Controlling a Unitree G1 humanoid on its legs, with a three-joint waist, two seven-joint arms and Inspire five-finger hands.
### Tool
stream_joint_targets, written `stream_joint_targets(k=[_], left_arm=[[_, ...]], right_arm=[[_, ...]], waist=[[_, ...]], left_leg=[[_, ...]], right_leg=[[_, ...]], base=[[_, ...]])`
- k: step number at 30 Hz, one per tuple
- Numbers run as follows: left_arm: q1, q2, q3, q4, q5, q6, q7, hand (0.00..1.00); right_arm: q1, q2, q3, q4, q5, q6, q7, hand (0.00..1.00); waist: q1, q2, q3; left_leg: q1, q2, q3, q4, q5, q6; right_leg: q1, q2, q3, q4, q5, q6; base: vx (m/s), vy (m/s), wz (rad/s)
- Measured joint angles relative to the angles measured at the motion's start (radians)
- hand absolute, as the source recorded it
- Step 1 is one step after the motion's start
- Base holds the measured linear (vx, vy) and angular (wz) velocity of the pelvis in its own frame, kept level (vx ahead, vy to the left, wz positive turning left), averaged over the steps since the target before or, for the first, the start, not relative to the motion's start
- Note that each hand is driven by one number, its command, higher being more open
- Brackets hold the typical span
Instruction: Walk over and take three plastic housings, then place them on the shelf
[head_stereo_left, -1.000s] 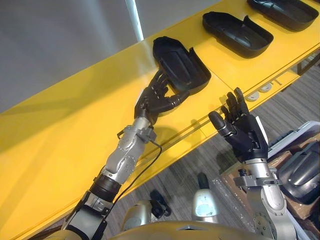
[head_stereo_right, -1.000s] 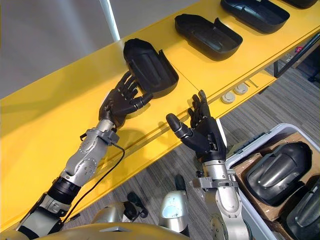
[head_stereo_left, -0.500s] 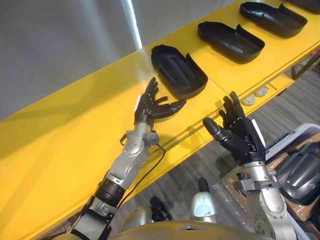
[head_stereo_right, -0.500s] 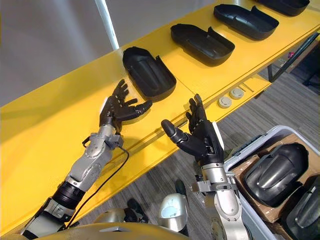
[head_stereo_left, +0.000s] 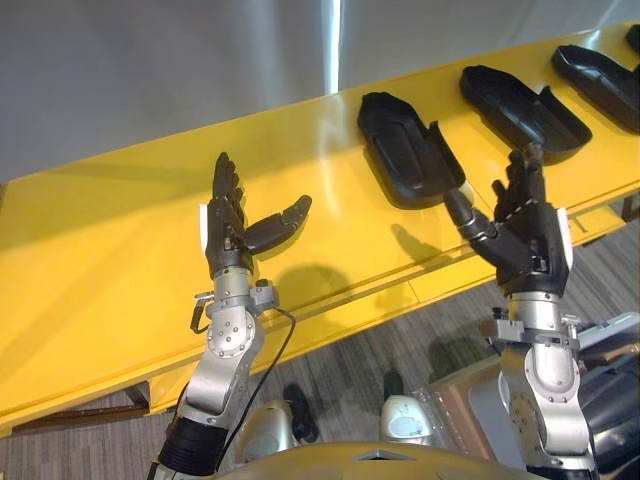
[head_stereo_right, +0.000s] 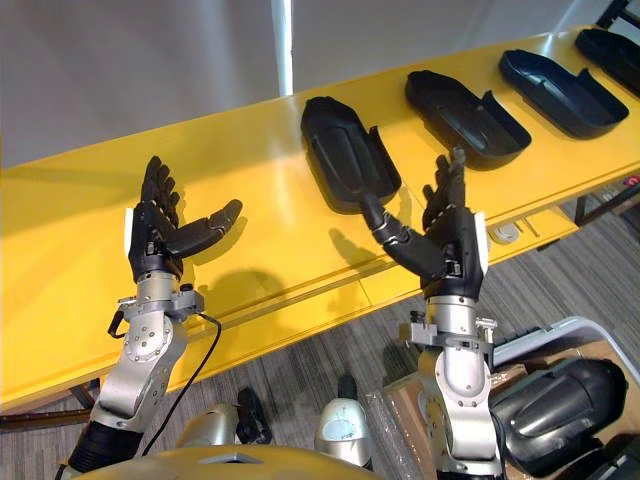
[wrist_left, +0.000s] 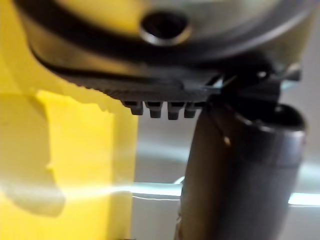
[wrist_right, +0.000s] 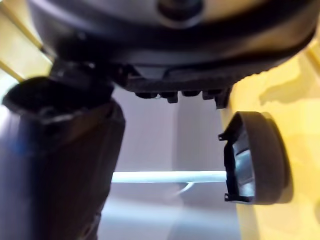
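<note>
Plastic housings (head_stereo_right: 467, 103), black and lying hollow side up, sit in a row along the yellow shelf (head_stereo_right: 250, 200). The leftmost housing (head_stereo_right: 350, 155) lies just beyond the right hand (head_stereo_right: 445, 245), which is raised over the shelf's front edge with its fingers straight and thumb apart, holding nothing. The left hand (head_stereo_right: 155, 235) stands likewise spread and empty over the bare stretch of shelf further left, well apart from any housing, and on the floor at lower right a pale-rimmed bin (head_stereo_right: 550, 332) holds another dark housing (head_stereo_right: 555, 400), rounded side up.
</note>
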Motion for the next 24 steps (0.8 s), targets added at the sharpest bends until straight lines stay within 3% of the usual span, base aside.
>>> stream_joint_targets(k=[6,9,15,18,24], left_arm=[[0.006,0.017,-0.001,-0.046,0.015,-0.041,-0.101,1.0],[0.055,0.01,-0.002,-0.09,0.013,-0.083,-0.122,1.0],[0.165,-0.016,-0.005,-0.131,0.018,-0.149,-0.12,1.0],[0.173,-0.018,-0.004,-0.131,0.018,-0.168,-0.12,1.0],[0.175,-0.029,0.013,-0.131,0.05,-0.199,-0.145,1.0]], right_arm=[[-0.091,-0.003,-0.028,0.0,0.017,0.001,-0.07,1.0],[-0.077,0.011,-0.029,0.0,0.089,0.001,-0.058,1.0],[0.009,0.082,-0.019,0.005,0.126,-0.008,-0.02,1.0],[0.032,0.098,-0.017,0.008,0.13,-0.029,-0.019,1.0],[0.033,0.121,0.001,0.075,0.131,-0.043,-0.035,1.0]], waist=[[0.022,-0.006,0.017],[0.025,-0.003,0.035],[0.036,-0.002,0.033],[0.053,0.002,0.025],[0.056,0.001,0.005]], left_leg=[[-0.026,0.008,-0.032,0.029,-0.013,-0.009],[-0.037,0.008,-0.039,0.036,-0.017,-0.008],[-0.013,0.002,-0.055,0.022,-0.014,-0.005],[0.0,-0.002,-0.061,-0.001,-0.006,-0.01],[0.05,-0.013,-0.08,-0.062,0.022,-0.019]], right_leg=[[0.004,0.009,-0.019,0.001,-0.003,-0.005],[0.003,0.01,-0.022,-0.002,-0.003,-0.006],[0.047,0.013,-0.048,-0.036,-0.004,-0.007],[0.055,0.013,-0.058,-0.038,-0.01,-0.016],[0.09,0.014,-0.07,-0.038,-0.011,-0.017]], base=[[-0.03,0.003,0.11],[-0.01,0.012,0.08],[0.05,-0.005,0.08],[0.05,-0.032,0.06],[0.04,-0.028,0.12]])
